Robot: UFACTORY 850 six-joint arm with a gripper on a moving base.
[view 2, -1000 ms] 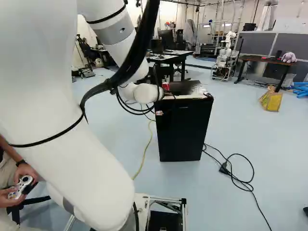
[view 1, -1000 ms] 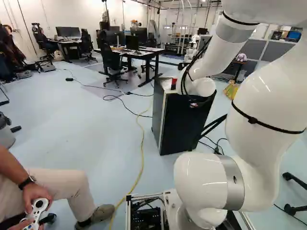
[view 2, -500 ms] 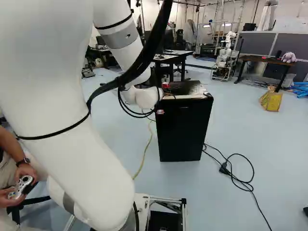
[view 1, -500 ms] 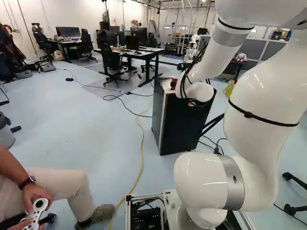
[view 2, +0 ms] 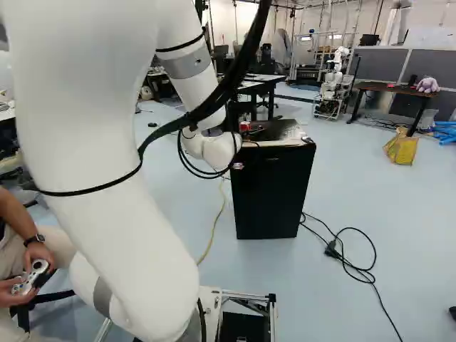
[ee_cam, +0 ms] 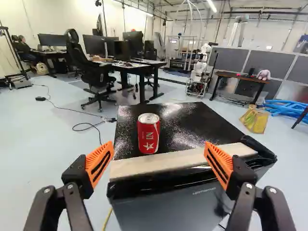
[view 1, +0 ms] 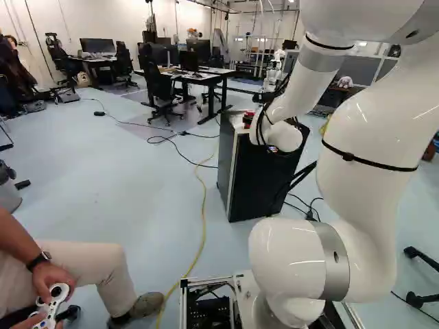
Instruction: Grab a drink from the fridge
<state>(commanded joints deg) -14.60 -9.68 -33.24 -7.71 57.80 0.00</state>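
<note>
We note a pale blue floor (ee_cam: 48, 130), white walls (ee_cam: 65, 19) and a lit strip light (ee_cam: 211, 6) overhead. We record black office chairs (ee_cam: 86, 62) near dark-legged desks (ee_cam: 132, 67) bearing monitors (ee_cam: 52, 40), and grey partition panels (ee_cam: 271, 62) behind a brown table (ee_cam: 240, 76).

Free room surrounds the red can (ee_cam: 148, 134) above and at both sides. The front edge (ee_cam: 183, 160) of the fridge (ee_cam: 202, 120) blocks passage lower down.

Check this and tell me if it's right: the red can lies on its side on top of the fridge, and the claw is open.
Not quite: the wrist view shows the red can standing upright, not on its side. It is on top of the fridge, and the claw is open.
</note>
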